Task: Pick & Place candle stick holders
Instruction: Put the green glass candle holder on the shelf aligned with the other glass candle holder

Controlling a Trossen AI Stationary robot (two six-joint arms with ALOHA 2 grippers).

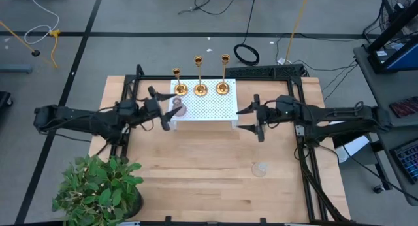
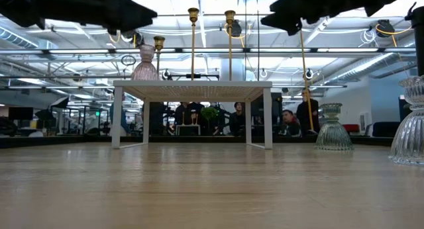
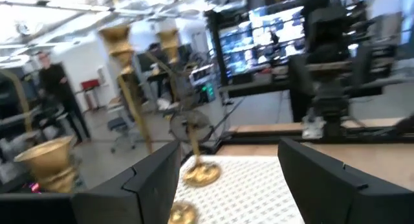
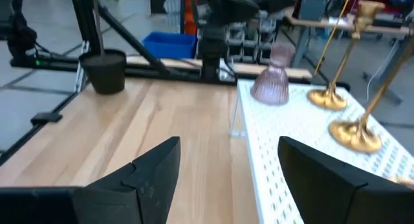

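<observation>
Stand: white perforated platform [image 1: 209, 110] on four legs, at the far middle of the wooden table [image 1: 215, 167].
Gold holders: three in a row along the stand's far edge, upright on round bases; left one [image 1: 179, 87], middle one [image 1: 200, 89], right one [image 1: 223, 87]; stems thin and tall, cups at the top.
Pink glass holder: on the stand's left part [image 1: 177, 108], near the left gold one, upright, apart from both grippers; seen beside the gold bases in the right wrist view [image 4: 273, 81].
Clear glass holder: on the bare table [image 1: 260, 169], well in front of the stand, toward the right side.
Glass holders, low view: one ribbed piece right of the stand [image 2: 333, 128]; another at the picture's right edge [image 2: 411, 126], partly cut off.
Left gripper: at the stand's left end [image 1: 163, 108], above the table, fingers spread, nothing between them.
Right gripper: just off the stand's right end [image 1: 251, 119], fingers spread wide, nothing held.
Plant: green, potted, at the table's near left corner [image 1: 98, 187].
Room behind: people [image 2: 291, 120] standing and sitting beyond the table.
</observation>
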